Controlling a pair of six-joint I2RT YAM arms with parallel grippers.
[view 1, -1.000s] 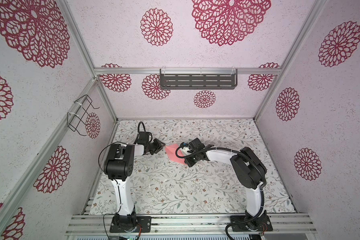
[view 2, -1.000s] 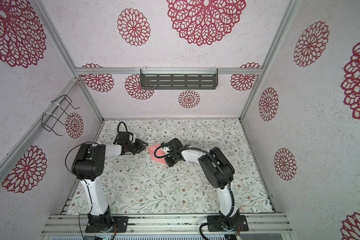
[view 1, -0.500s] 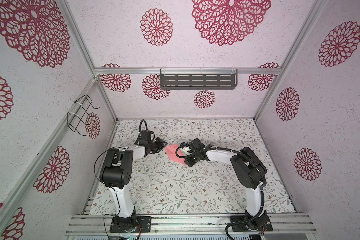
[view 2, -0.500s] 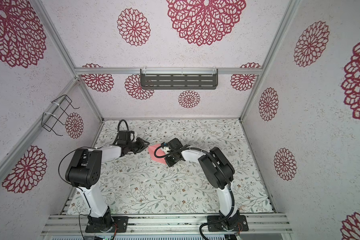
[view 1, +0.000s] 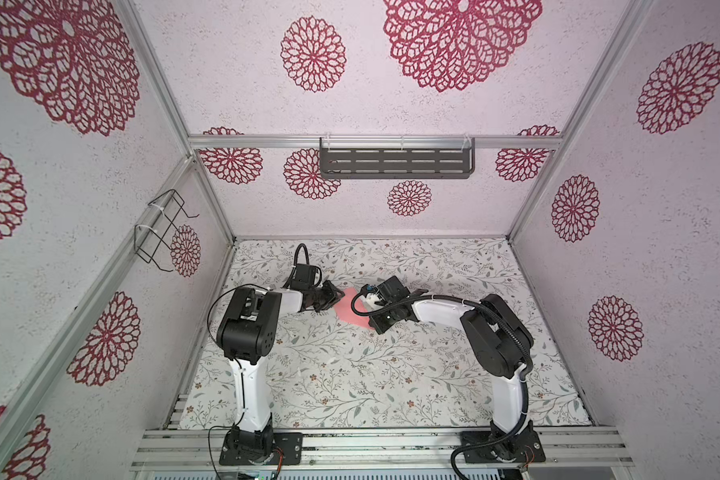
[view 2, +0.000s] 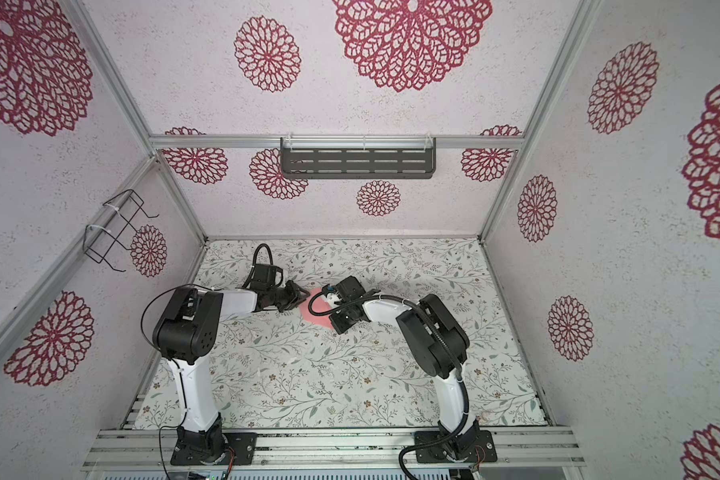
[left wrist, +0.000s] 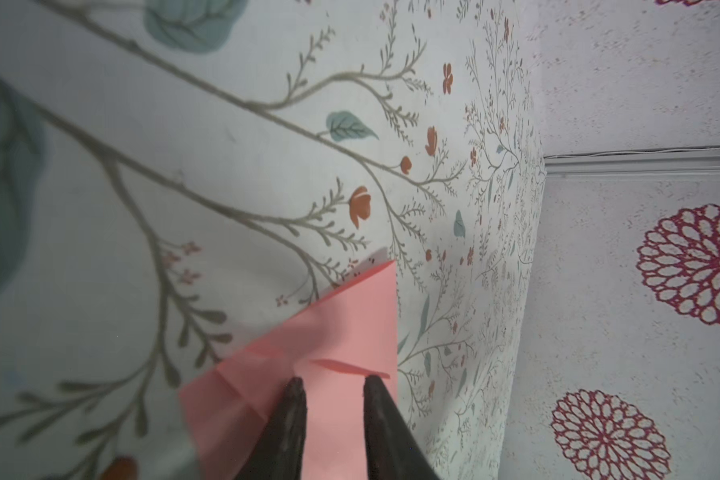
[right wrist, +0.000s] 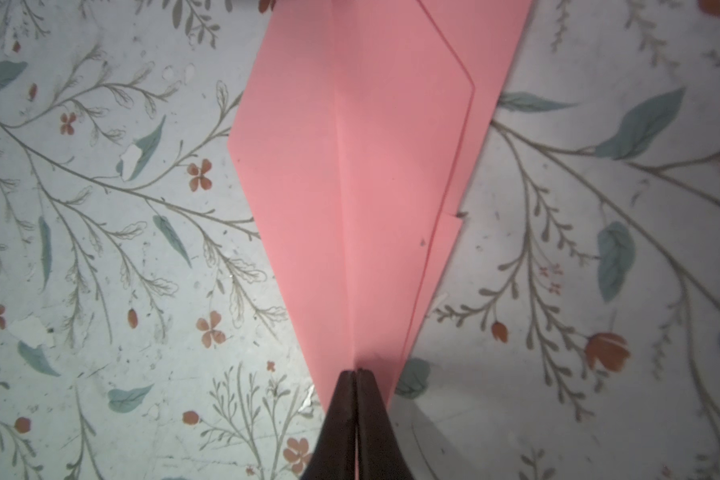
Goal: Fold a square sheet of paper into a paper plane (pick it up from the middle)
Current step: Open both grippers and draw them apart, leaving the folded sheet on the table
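Note:
The square sheet of paper [view 1: 349, 316] [view 2: 316, 309], salmon pink, lies flat on the floral table mat, folded to a pointed dart form with a centre crease [right wrist: 371, 166]. My right gripper [right wrist: 356, 371] [view 1: 378, 328] is shut, its tips resting on the centre crease at the pointed end. At the opposite, wide end my left gripper [left wrist: 333, 380] [view 1: 340, 296] stands open just over the paper [left wrist: 337, 332], where a small raised flap edge lies by the fingertips [left wrist: 297, 384]. Nothing is clamped between them.
The floral table mat [view 1: 350, 374] runs to the walls on three sides and to an aluminium rail [view 1: 391, 440] at the front. A grey shelf [view 1: 395, 163] hangs on the back wall, and a wire basket [view 1: 161, 228] on the left wall.
My left gripper has slid right onto the paper's edge, with its jaws a little narrower, and the left arm's elbow has shifted. The right arm and the paper have stayed put.

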